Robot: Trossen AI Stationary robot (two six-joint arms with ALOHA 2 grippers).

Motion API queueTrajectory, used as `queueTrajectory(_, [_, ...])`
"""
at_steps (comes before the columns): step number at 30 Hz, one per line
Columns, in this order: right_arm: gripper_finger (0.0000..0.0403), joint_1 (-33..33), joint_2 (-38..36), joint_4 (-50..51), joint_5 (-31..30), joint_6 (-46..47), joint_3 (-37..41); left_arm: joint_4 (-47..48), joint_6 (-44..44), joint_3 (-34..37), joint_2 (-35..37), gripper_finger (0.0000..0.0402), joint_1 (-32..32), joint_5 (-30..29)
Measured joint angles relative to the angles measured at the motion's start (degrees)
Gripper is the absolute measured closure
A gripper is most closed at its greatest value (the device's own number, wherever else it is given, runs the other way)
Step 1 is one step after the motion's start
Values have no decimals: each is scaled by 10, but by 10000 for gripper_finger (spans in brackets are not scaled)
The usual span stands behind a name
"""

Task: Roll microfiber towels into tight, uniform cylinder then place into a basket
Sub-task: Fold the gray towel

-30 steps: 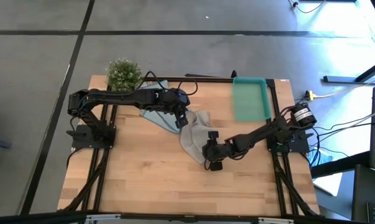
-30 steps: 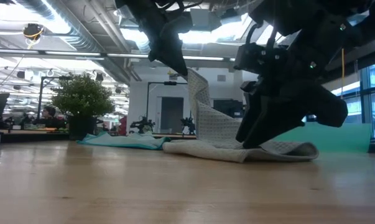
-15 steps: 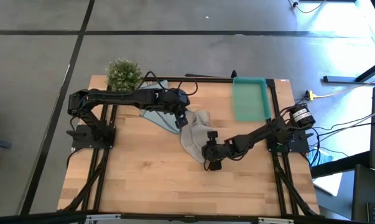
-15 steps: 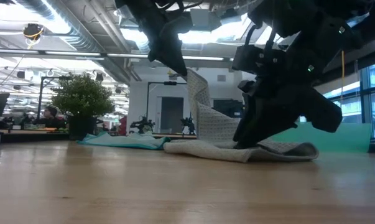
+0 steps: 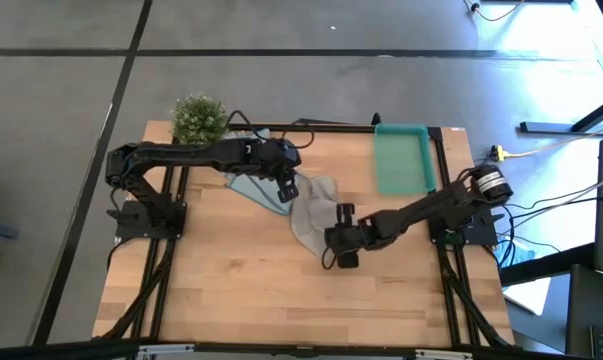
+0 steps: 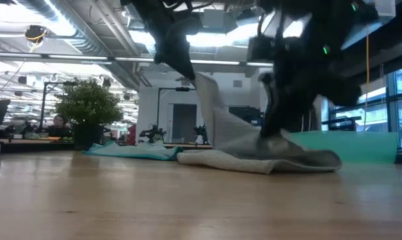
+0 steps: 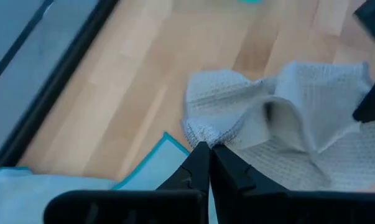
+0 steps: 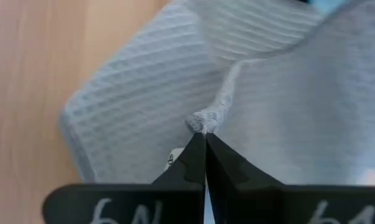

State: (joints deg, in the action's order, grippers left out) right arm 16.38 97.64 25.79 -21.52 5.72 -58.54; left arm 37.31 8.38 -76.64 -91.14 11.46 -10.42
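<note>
Right gripper pinching grey towel edge | left gripper clamps opposite corner | spreading it flat for rolling

Light blue square microfiber towel, centre-left of the high view: largely hidden beneath the left arm. Low view, upper right: right arm motion-blurred, gripper indistinct.

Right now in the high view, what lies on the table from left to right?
Small green plant → light blue towel → grey-beige towel, pinched by the left gripper and right gripper → teal basket.
</note>
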Motion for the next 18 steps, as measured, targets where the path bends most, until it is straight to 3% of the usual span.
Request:
queueTrajectory(6, [401,-17,-49,79,-40,0,-60,141,-10,-45,17,401,6,-31])
queueTrajectory(15, [402,-61,-156,184,-150,0,-113,320,-28,-177,17,401,11,-49])
queueTrajectory(18, [402,-83,-195,209,-189,-16,-128,345,-29,-223,16,401,16,-92])
